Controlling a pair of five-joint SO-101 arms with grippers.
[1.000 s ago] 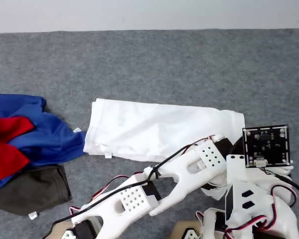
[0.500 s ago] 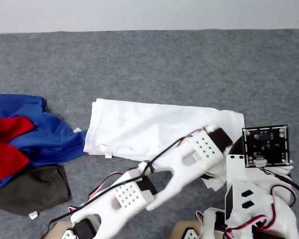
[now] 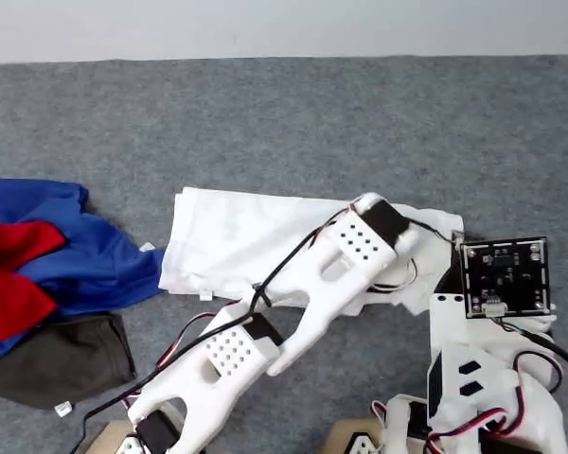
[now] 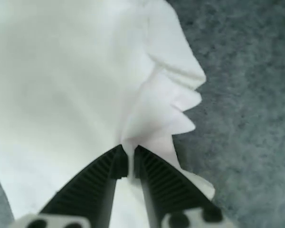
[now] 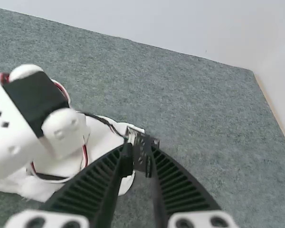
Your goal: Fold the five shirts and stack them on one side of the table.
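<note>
A white shirt (image 3: pixel 256 246) lies spread across the middle of the grey table (image 3: pixel 312 123). The left arm (image 3: pixel 350 251) stretches from the near edge over the shirt's right part. In the left wrist view my left gripper (image 4: pixel 128 164) is shut on a bunched fold of the white shirt (image 4: pixel 61 85), whose edge hangs in pleats beside the fingers. The right arm (image 3: pixel 483 378) stands at the near right corner. Its gripper (image 5: pixel 137 159) is slightly open and empty and hangs above the carpet, just right of the left wrist and the shirt's edge (image 5: pixel 35 187).
A pile of shirts sits at the table's left edge: a blue one (image 3: pixel 85 255), a red one (image 3: pixel 9 274) on top and a dark one (image 3: pixel 62 359) nearer the front. Bare carpet lies behind the white shirt and to its right.
The left arm has swung away from the near edge and over the shirt, carrying the shirt's near right edge up and inward. The right arm has kept still.
</note>
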